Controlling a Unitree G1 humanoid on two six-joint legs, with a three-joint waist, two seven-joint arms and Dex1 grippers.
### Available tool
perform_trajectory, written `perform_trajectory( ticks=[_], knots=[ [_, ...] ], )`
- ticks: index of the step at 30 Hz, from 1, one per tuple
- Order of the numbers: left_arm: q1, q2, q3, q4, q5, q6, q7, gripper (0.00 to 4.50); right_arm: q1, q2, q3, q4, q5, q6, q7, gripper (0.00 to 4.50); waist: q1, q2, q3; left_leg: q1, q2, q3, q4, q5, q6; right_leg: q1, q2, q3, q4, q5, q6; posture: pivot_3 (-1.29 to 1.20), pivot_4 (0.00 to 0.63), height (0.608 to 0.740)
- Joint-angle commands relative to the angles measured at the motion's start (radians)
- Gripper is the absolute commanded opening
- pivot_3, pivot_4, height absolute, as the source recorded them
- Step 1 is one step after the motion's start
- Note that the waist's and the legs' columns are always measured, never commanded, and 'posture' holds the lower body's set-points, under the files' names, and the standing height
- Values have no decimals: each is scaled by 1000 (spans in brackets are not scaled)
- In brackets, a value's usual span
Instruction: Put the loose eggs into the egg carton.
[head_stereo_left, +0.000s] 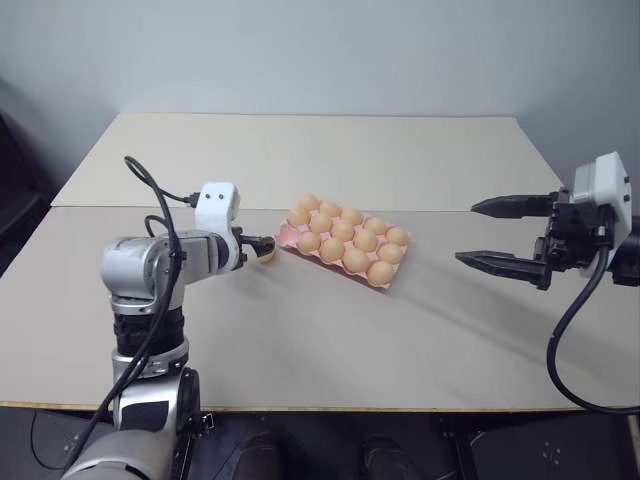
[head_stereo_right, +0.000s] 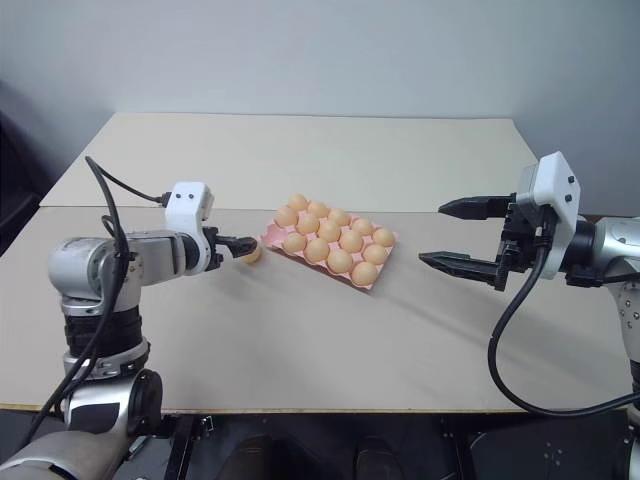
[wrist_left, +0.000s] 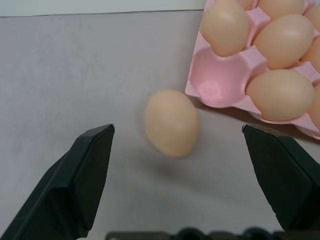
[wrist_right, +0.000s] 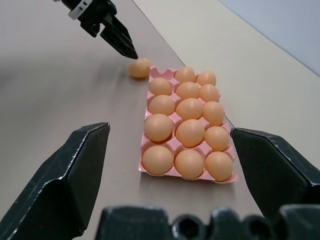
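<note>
Left arm stretched forward over bench (head_stereo_left: 300, 340), claw pointing slightly down. Left claw (head_stereo_left: 262, 247) released, fingers spread wide either side of loose egg (wrist_left: 171, 122), not touching it. Egg lay on bench just beside egg carton (wrist_left: 218, 86), at carton's 9 o'clock corner, next to one empty cup; other cups filled. Right arm held raised at carton's 3 o'clock, well apart; right claw (head_stereo_left: 510, 235) released, empty.

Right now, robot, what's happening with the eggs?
Both end effectors open, left poised over last loose egg. Carton has one empty corner cup. Nothing in the way.
</note>
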Motion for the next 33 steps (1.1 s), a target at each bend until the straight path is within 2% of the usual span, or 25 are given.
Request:
perform_trajectory(
  ticks=[1,28,31,33],
  knots=[
    [-17,-16,-43,36,39,-66,7,4474,-12,-10,-22,-24,15,-9,4,4500,0,0,0,0,0,0,0,0,0,0,0,0,0,0,0,0,150,740],
    [-51,-95,-124,388,170,-382,-28,4474,25,-28,-52,-56,29,26,1,4500,1,0,0,0,0,0,0,0,0,0,0,0,0,0,0,0,150,740],
    [-51,-101,-123,399,180,-397,-24,3859,15,-30,-47,-49,27,23,3,4500,1,0,0,0,0,0,0,0,0,0,0,0,0,0,0,0,150,740],
    [-49,-105,-120,397,183,-400,-25,3220,6,-31,-43,-44,25,21,5,4500,2,0,0,0,0,0,0,0,0,1,0,0,1,0,0,0,150,740]
  ],
)
